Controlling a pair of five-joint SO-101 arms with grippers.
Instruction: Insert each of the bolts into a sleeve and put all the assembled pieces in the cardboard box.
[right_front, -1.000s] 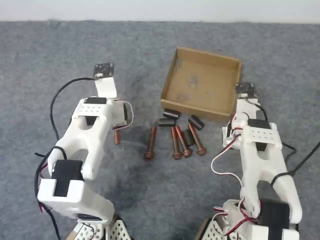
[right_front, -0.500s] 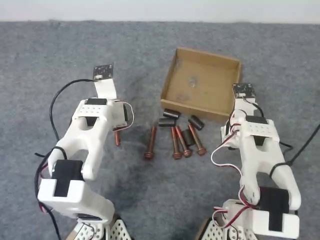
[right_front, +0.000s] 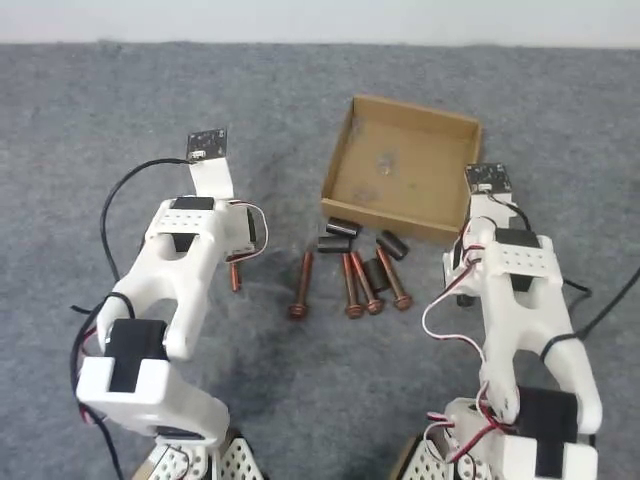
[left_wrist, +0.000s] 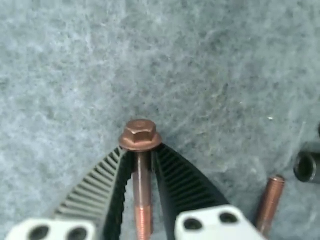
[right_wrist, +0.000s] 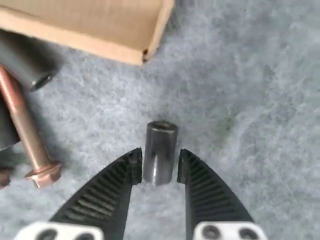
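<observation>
My left gripper (left_wrist: 141, 152) is shut on a copper bolt (left_wrist: 140, 137); the hex head sticks out past the fingertips and the shaft runs back between the jaws. In the high view this bolt (right_front: 234, 273) shows under the left arm. My right gripper (right_wrist: 159, 159) is part open around a dark sleeve (right_wrist: 160, 150) that lies on the carpet just off the corner of the cardboard box (right_wrist: 100, 25). The box (right_front: 395, 222) stands empty at the back right. Several bolts (right_front: 352, 285) and several sleeves (right_front: 342, 228) lie in a cluster in front of it.
Grey carpet covers the whole table. A loose bolt (right_wrist: 25, 130) and another sleeve (right_wrist: 25, 60) lie close beside the right gripper. A bolt's threaded end (left_wrist: 267, 200) and a sleeve (left_wrist: 307, 165) lie near the left gripper.
The right arm has shifted slightly over the sleeve near the box corner. The left arm has kept still with its bolt.
</observation>
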